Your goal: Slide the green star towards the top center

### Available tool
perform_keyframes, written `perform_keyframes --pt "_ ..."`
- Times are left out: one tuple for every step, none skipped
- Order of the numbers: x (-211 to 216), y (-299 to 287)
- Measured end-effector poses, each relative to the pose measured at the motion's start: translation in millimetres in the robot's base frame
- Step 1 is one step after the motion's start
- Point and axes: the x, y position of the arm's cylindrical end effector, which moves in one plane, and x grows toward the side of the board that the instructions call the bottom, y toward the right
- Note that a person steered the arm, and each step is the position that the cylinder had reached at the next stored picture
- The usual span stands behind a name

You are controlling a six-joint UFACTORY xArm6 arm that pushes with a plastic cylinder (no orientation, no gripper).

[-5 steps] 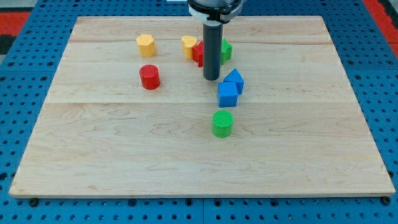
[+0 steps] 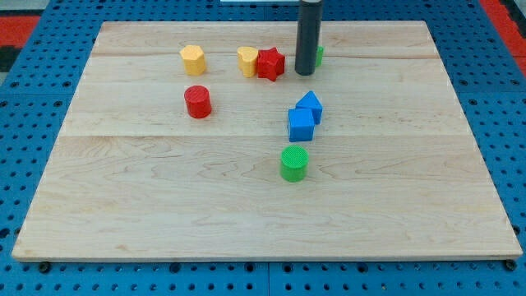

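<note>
The green star sits near the view's top edge of the bench, a little to the view's right of centre. Only a thin sliver of its bright green plastic shows, since the dark rod stands in front of it, so its pointed outline cannot be made out here. My tip rests on the wood at the star's lower left, against it or just beside it; which of the two I cannot tell. The rod is a smooth, matte, dark grey cylinder standing upright, and it ends in no hand at all, so nothing is open, closed or held.

Just to the view's left of the green star and my tip lies the red star, glossy with blunt points. Touching its left side is a yellow block, rounded like a heart. Further to the left of the green star, well apart, sits a second yellow block with flat faceted sides.

Below and to the left of the green star is the red cylinder, its flat top round. Below the green star stand two blue blocks touching each other: a blue cube and, behind it, a blue block with a peaked top. Further below is the green cylinder, its top finely ribbed.

The bench is pale planked wood with visible grain, lying on a blue perforated board.
</note>
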Motion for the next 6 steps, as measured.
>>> perform_keyframes --pt "0 29" --pt "-16 36" --pt "-42 34" --pt "-44 5" --pt "-44 -43" --pt "-44 -87"
